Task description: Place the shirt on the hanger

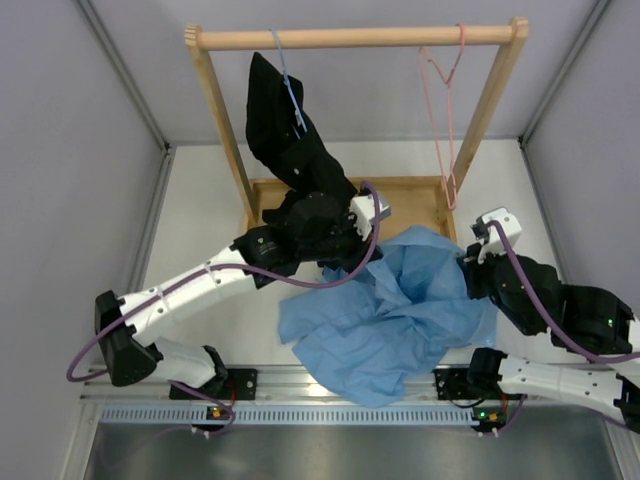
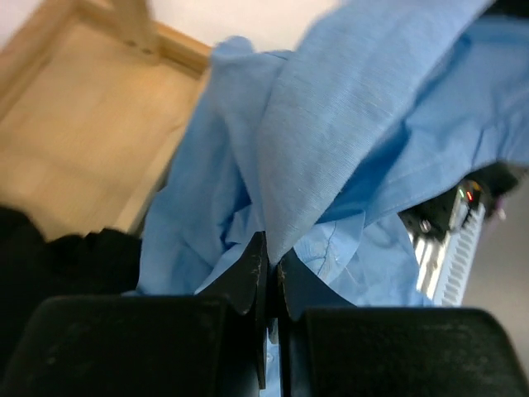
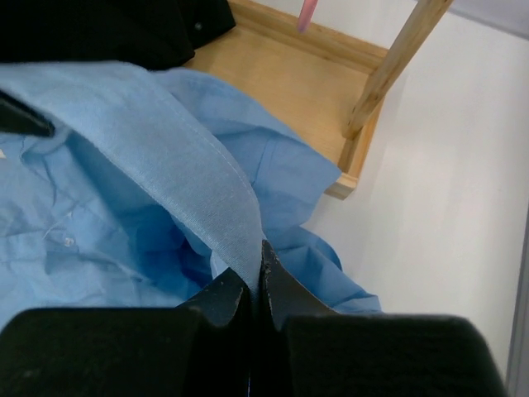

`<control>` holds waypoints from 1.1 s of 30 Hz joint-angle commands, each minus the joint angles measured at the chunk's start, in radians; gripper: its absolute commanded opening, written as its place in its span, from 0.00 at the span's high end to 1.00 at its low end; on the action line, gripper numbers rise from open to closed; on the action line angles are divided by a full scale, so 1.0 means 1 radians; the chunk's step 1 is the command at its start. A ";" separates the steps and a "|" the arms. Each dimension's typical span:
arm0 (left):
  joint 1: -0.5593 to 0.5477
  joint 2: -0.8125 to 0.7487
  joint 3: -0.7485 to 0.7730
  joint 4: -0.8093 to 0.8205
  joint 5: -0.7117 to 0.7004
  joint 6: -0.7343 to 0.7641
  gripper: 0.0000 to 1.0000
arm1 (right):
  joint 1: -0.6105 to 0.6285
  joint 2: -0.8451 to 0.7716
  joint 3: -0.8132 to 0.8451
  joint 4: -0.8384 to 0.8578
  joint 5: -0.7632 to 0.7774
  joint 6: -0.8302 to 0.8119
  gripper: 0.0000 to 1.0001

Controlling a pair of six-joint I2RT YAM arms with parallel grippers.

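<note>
The light blue shirt (image 1: 390, 310) lies crumpled on the table between my arms, its upper edge lifted. My left gripper (image 1: 380, 240) is shut on a fold of the shirt (image 2: 331, 124), the cloth pinched between the jaws (image 2: 271, 258). My right gripper (image 1: 468, 252) is shut on another edge of the shirt (image 3: 165, 157), the cloth rising from its tips (image 3: 258, 269). A curving band of cloth runs between the two grips. The pink hanger (image 1: 445, 110) hangs empty from the right end of the wooden rail; its lower tip shows in the right wrist view (image 3: 307, 12).
A wooden rack (image 1: 355, 38) stands at the back with a flat wooden base (image 1: 410, 190). A black shirt (image 1: 285, 130) hangs on a light-blue hanger (image 1: 290, 80) at the left, its lower end behind my left arm. A metal rail (image 1: 330, 385) runs along the near edge.
</note>
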 commanded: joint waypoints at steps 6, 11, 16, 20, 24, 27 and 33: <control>-0.261 -0.113 -0.039 0.060 -0.752 -0.235 1.00 | -0.013 0.039 -0.015 0.038 -0.115 0.060 0.96; -0.275 -0.074 -0.045 0.038 -0.825 -0.262 1.00 | -0.013 0.033 0.034 0.036 -0.119 0.059 0.71; -0.253 -0.019 0.010 0.003 -0.717 -0.232 1.00 | -0.011 0.023 0.169 0.029 -0.130 0.013 0.46; -0.207 -0.008 0.015 0.007 -0.674 -0.264 1.00 | -0.013 0.115 0.289 0.015 -0.026 -0.035 0.32; -0.201 0.005 0.009 0.021 -0.651 -0.304 1.00 | -0.042 0.275 0.456 0.015 0.203 -0.149 0.20; -0.203 0.018 0.009 0.023 -0.623 -0.302 1.00 | -0.190 0.374 0.647 0.027 0.043 -0.242 0.18; -0.203 0.007 -0.034 0.059 -0.637 -0.344 1.00 | -0.484 0.580 0.803 0.003 -0.387 -0.291 0.11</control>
